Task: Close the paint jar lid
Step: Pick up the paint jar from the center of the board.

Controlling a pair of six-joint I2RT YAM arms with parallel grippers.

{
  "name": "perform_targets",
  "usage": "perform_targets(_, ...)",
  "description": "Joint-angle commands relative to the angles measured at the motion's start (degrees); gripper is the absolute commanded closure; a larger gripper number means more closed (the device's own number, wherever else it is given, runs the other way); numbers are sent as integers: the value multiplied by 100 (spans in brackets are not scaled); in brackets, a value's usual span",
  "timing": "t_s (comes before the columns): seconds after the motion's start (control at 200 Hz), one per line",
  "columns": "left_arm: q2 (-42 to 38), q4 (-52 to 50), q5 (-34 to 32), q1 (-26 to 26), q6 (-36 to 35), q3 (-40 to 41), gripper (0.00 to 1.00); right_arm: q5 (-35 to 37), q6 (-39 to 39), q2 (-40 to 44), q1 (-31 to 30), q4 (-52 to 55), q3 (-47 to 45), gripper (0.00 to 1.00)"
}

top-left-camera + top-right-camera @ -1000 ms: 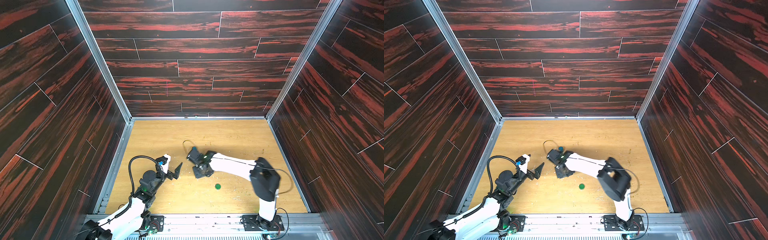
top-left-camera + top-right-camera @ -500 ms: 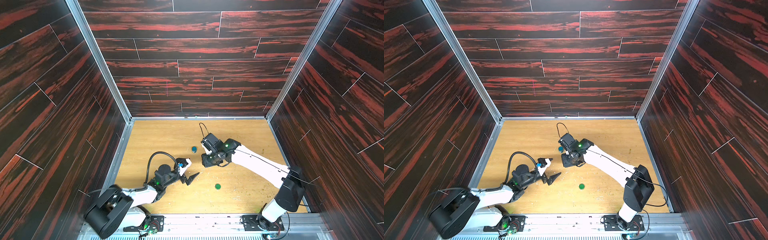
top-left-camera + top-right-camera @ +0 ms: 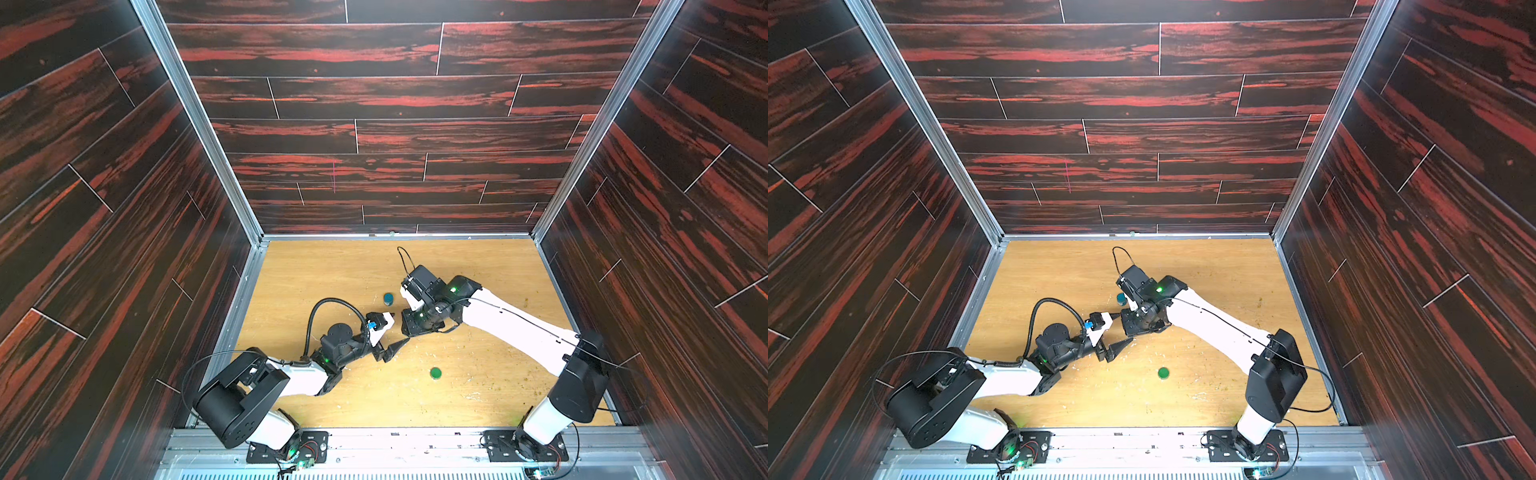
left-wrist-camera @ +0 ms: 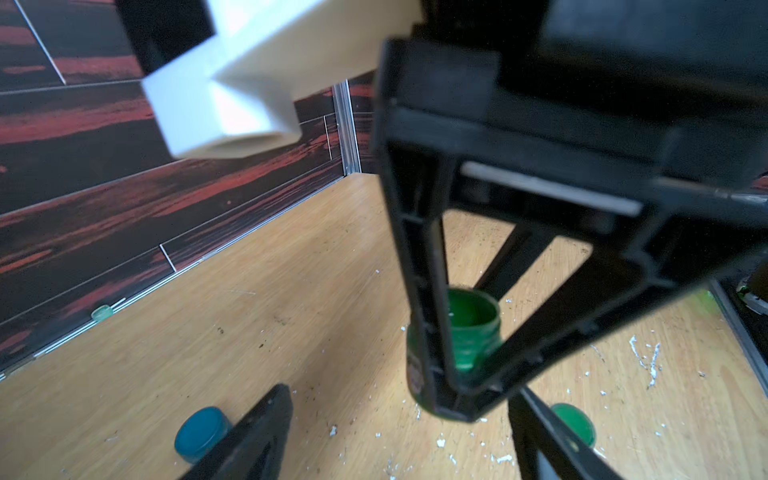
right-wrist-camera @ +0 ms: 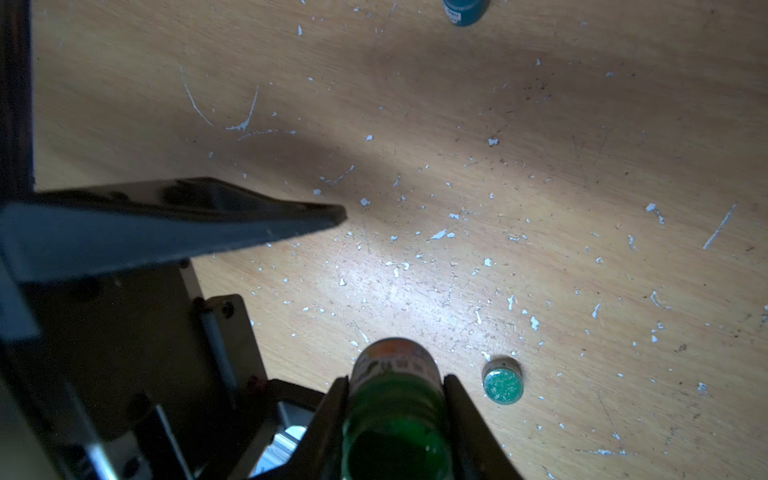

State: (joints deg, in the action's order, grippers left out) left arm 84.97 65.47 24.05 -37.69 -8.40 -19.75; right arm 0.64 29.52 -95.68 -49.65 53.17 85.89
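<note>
Wooden tabletop (image 3: 332,270); right end effector (image 5: 395,386) clamps open green jar (image 4: 473,316).

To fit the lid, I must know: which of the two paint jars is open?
The green jar, held in the right claw; the blue jar stands capped.

This was a robotics lab test cell: a boxed-in tabletop walled with dark, red-streaked wood-print panels (image 3: 374,104) set in aluminium corner posts (image 3: 201,124). Its pale wood-grain floor (image 3: 332,270) was flecked with white chips (image 5: 436,235). A left arm (image 3: 299,378) and a right arm (image 3: 511,328) stood bolted to a metal base rail (image 3: 395,440).
</note>
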Motion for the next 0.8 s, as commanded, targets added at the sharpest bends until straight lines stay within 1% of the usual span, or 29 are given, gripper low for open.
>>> perform_targets(0.0, 20, 182, 162, -67, 45, -120, 19, -118, 7, -98, -4, 59, 173, 61)
perform_targets(0.035, 18, 174, 200, -79, 59, -125, 20, -117, 16, -115, -1, 54, 178, 61)
perform_targets(0.16, 17, 24, 283, -102, 67, -174, 29, -122, 38, -129, -3, 29, 200, 61)
perform_targets(0.281, 38, 18, 274, -115, 118, -195, 34, -151, 63, -133, -6, 9, 209, 62)
perform_targets(0.371, 53, -6, 295, -110, 153, -221, 40, -161, 80, -153, -1, 9, 217, 62)
perform_targets(0.516, 71, -133, 346, -124, 146, -258, 45, -155, 88, -135, -3, -16, 210, 61)
perform_targets(0.631, 86, -215, 346, -122, 137, -275, 47, -170, 111, -135, -1, -50, 200, 61)
perform_targets(0.792, 98, -298, 303, -124, 120, -276, 46, -158, 121, -117, -4, -70, 200, 62)
